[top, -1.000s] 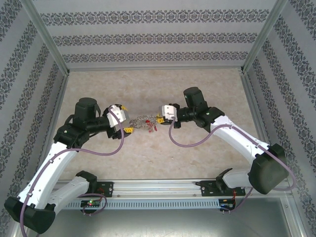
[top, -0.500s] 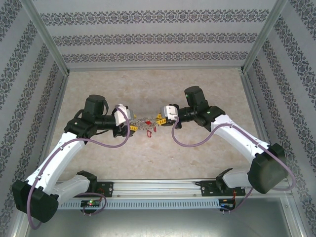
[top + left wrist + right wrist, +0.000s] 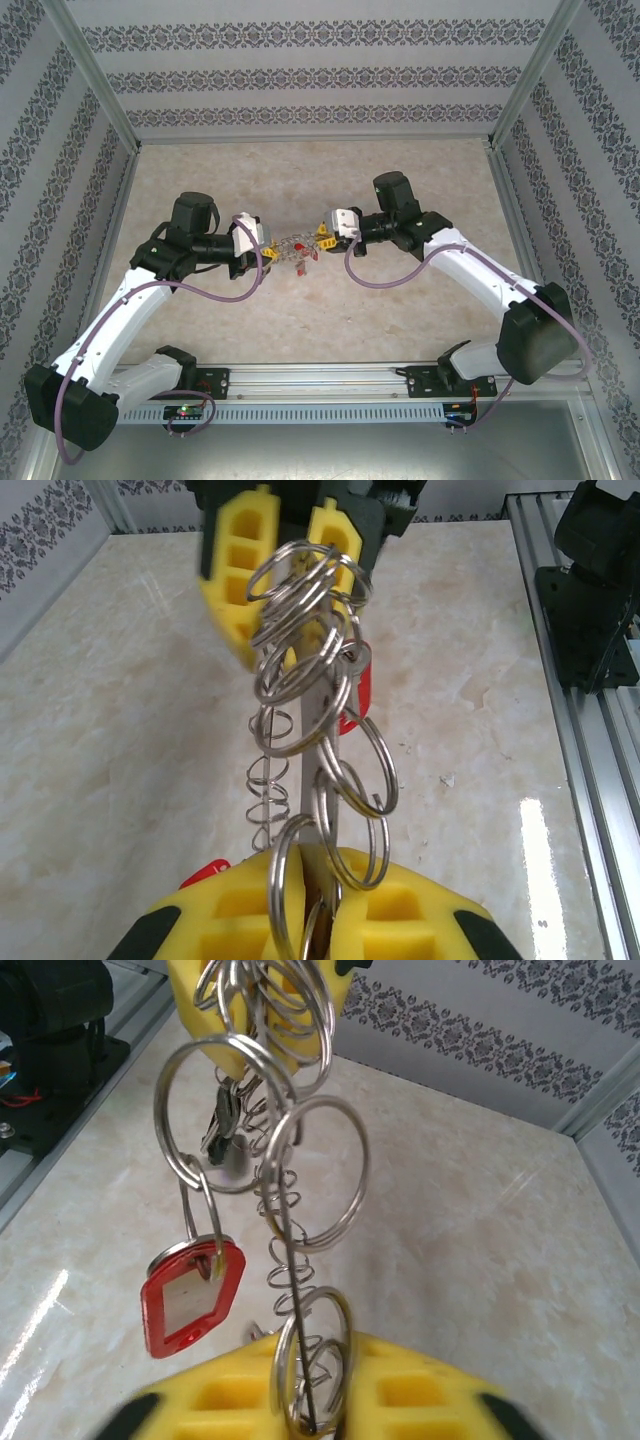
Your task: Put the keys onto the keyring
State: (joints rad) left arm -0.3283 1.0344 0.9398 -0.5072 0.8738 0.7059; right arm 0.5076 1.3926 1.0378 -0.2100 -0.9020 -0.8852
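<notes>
Keyring (image 3: 294, 245) stretches from the clamped left pincer (image 3: 268, 250) to the right pincer (image 3: 322, 237).

The top camera looked down from behind the black arm bases (image 3: 185, 365) over the whole beige marbled tabletop (image 3: 400, 320). The wrist cameras sat close behind their yellow finger pads (image 3: 400, 915), facing each other, sharing the silvery chain of metal rings (image 3: 300, 670).

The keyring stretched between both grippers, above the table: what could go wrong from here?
The keyring hangs between the left gripper and the right gripper; if either grip slips, it may drop to the table. How firmly the right gripper holds cannot be told.
Its many rings overlap, so the red key tag might snag or tangle.
</notes>
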